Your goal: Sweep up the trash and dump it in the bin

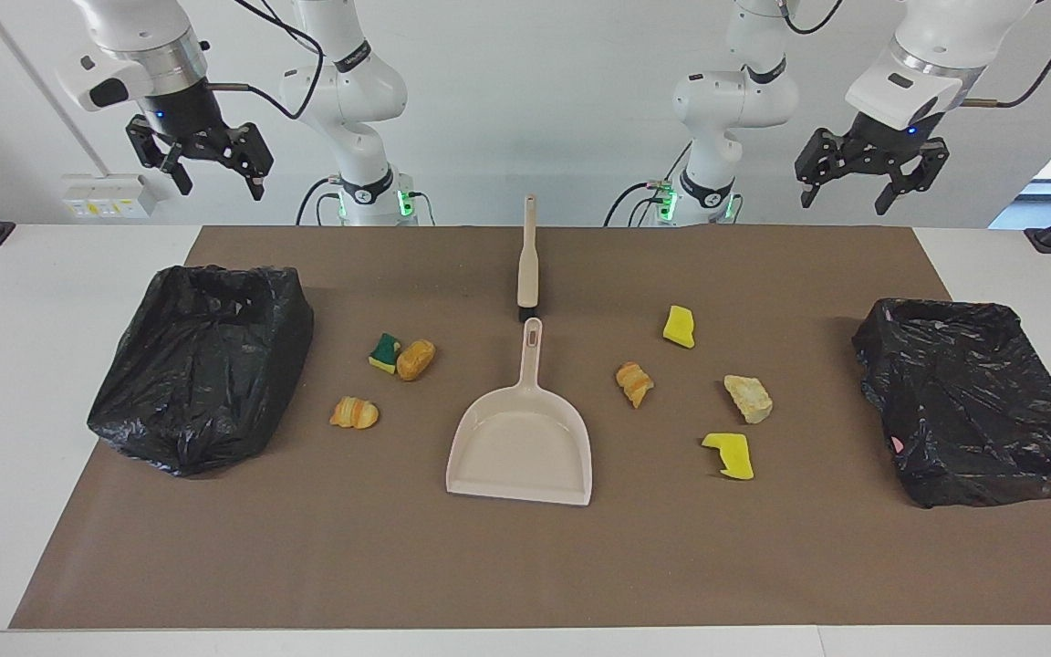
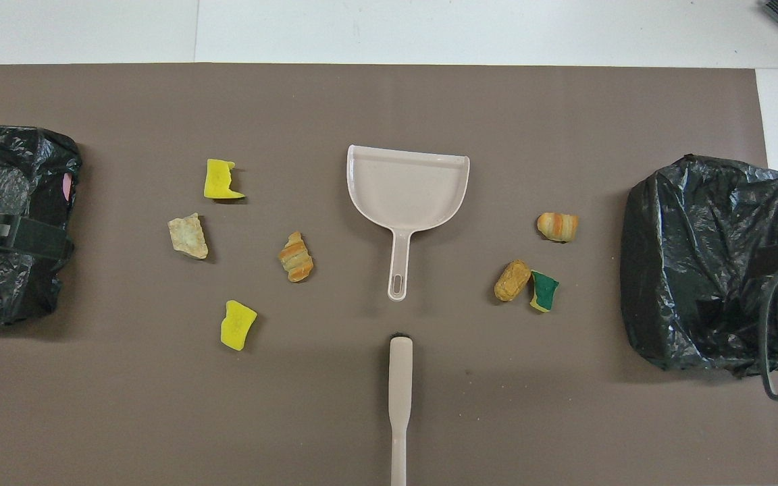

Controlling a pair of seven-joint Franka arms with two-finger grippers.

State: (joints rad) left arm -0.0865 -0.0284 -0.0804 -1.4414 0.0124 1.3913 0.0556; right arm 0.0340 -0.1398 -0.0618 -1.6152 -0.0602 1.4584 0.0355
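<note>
The trash lies on the brown mat in two groups. Toward the right arm's end are a green-and-yellow sponge (image 1: 385, 352), a bread piece (image 1: 415, 359) and a croissant (image 1: 354, 412). Toward the left arm's end are a croissant (image 1: 634, 383), a pale lump (image 1: 748, 398) and two yellow sponge chunks (image 1: 679, 326) (image 1: 730, 454). A black-bagged bin stands at each end (image 1: 202, 365) (image 1: 977, 401). My right gripper (image 1: 220, 187) and my left gripper (image 1: 845, 196) hang high, open and empty, each over the bin at its own end.
A beige dustpan (image 1: 520, 443) lies in the middle of the mat with its handle toward the robots. A beige brush (image 1: 527, 260) lies in line with that handle, nearer to the robots. A black cable (image 2: 777, 337) hangs over the bin at the right arm's end.
</note>
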